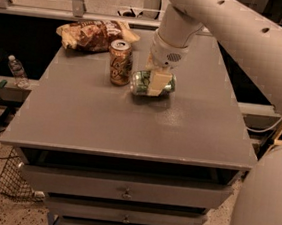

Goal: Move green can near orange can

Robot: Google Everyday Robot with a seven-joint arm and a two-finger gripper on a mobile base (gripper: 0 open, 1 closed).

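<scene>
The green can (pixel 140 82) lies on its side on the grey table (pixel 129 128), just right of the orange can (pixel 120 62), which stands upright; a small gap separates them. My gripper (pixel 155 81) comes down from the upper right and is shut on the green can, with one cream finger (pixel 156 83) across the can's front and the other hidden behind it. The can rests on or just above the tabletop.
A brown crinkled snack bag (pixel 91 33) lies at the table's back left, behind the orange can. A plastic water bottle (pixel 17 70) stands on a lower ledge off the left. Drawers (pixel 125 191) sit below the table's front edge.
</scene>
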